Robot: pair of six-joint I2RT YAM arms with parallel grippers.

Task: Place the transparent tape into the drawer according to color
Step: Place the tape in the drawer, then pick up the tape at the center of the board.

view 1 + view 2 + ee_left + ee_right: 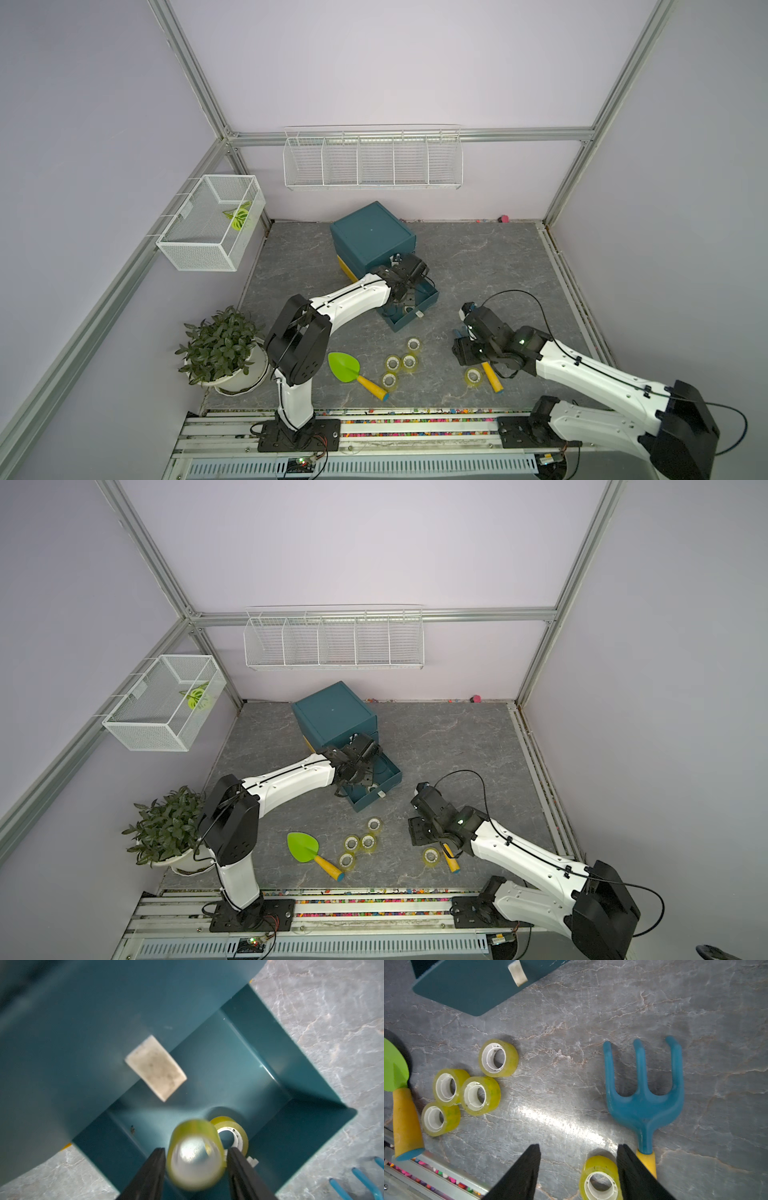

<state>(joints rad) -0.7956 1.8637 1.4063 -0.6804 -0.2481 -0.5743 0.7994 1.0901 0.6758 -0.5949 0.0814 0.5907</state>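
Note:
In the left wrist view my left gripper hangs over the pulled-out teal drawer. Its fingers are closed on a blurred yellow-green transparent tape roll, holding it. A second yellow-green roll lies on the drawer floor just beyond. My right gripper is open low over the table, with one yellow-green roll just inside its finger on the rake side. Several more yellow-green rolls lie in a cluster on the table in front of the drawer.
The teal cabinet stands at the back middle. A green toy shovel lies left of the tape cluster. A blue toy rake lies by my right gripper. A potted plant stands front left. Wire baskets hang on the walls.

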